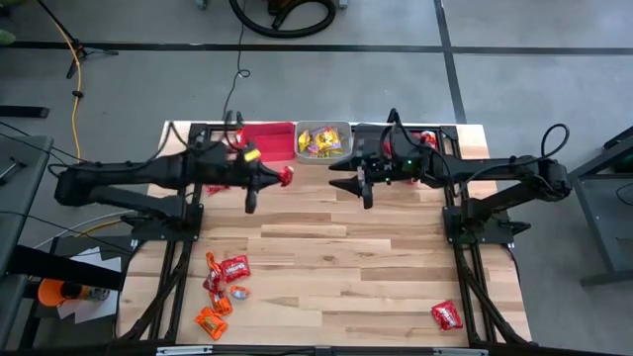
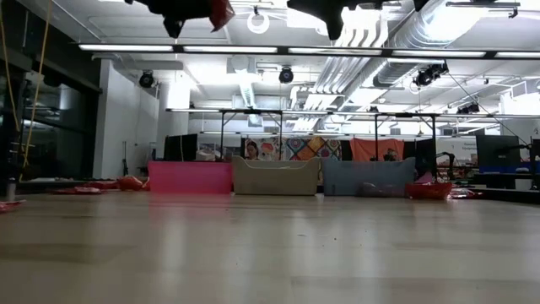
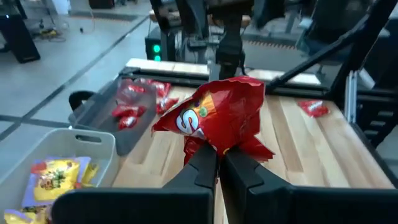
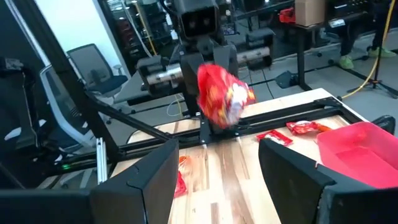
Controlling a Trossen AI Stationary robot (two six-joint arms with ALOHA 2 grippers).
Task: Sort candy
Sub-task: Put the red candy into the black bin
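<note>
My left gripper [image 1: 281,177] is shut on a red candy packet [image 3: 217,118], held high above the table's middle, just near of the red bin [image 1: 265,140]. My right gripper [image 1: 348,184] hangs open opposite it, empty, and faces the packet [image 4: 222,93]. The clear grey bin [image 1: 323,140] holds yellow candies. The dark bin [image 3: 118,109] holds red ones and is partly hidden under the right arm in the high view. More red and orange candies [image 1: 223,287] lie flat at the near left, and one red packet [image 1: 447,316] lies at the near right. My left gripper pinches the red packet between its two fingers [image 3: 202,168] by its crumpled lower end [image 3: 214,146]. The fingers come level, pointing toward the table's right. The packet stands out beyond the fingertips and is lifted clear of the table [image 2: 221,13].
The three bins stand in a row along the far edge [image 2: 276,176]. Loose red candies [image 3: 313,107] lie on the wood at the far right, beside the dark bin. The arms' black frames [image 1: 173,247] run along both sides. Bare wood [image 1: 336,247] spreads across the middle.
</note>
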